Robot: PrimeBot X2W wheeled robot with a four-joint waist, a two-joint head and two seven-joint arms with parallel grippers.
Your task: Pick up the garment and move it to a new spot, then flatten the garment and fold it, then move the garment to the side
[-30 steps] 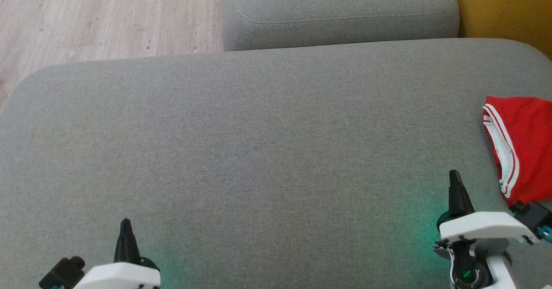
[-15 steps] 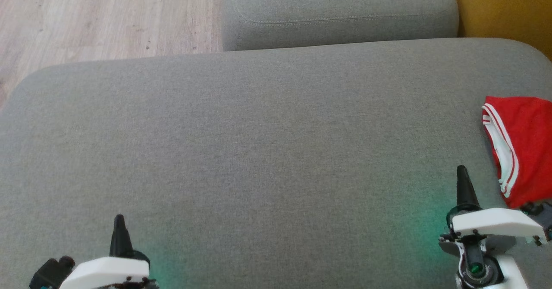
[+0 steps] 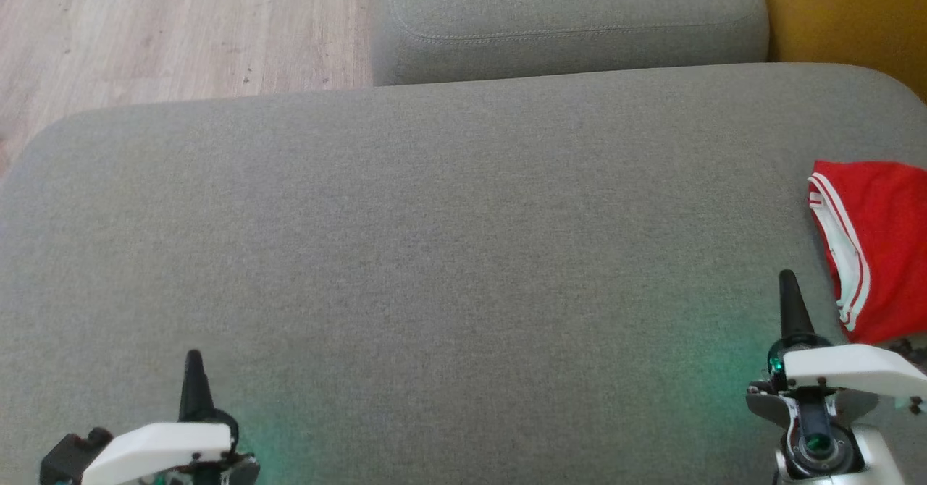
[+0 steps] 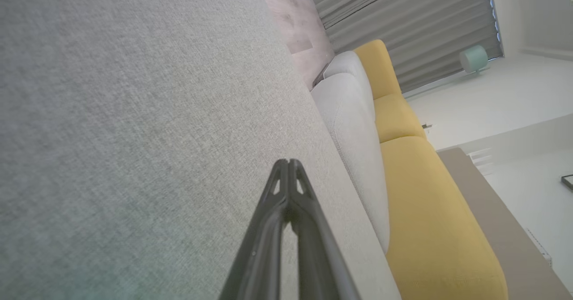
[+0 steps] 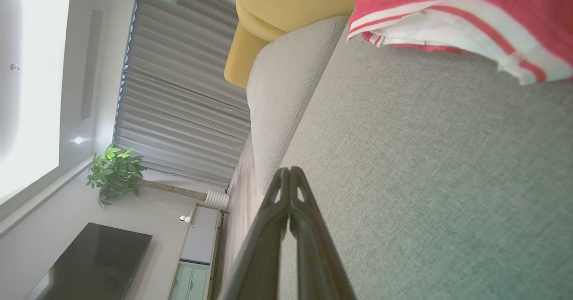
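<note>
Both jaws pinched together, empty; red garment (image 3: 880, 246) lies near R jaws, to their R, on sofa (image 3: 434, 253).

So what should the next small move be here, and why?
Probably keep the right jaws shut and ease both arms back to rest, as the red garment is already folded and at the side. It lies at the right edge of the grey cushion, just beyond the right arm. Both sets of jaws are shut and empty, and the left jaws sit far across the cushion.

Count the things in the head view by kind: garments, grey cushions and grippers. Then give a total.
Garments: 1, the red garment
Grey cushions: 2, the large cushion and the small cushion
Grippers: 2, the left gripper and the right gripper
Total: 5
</note>
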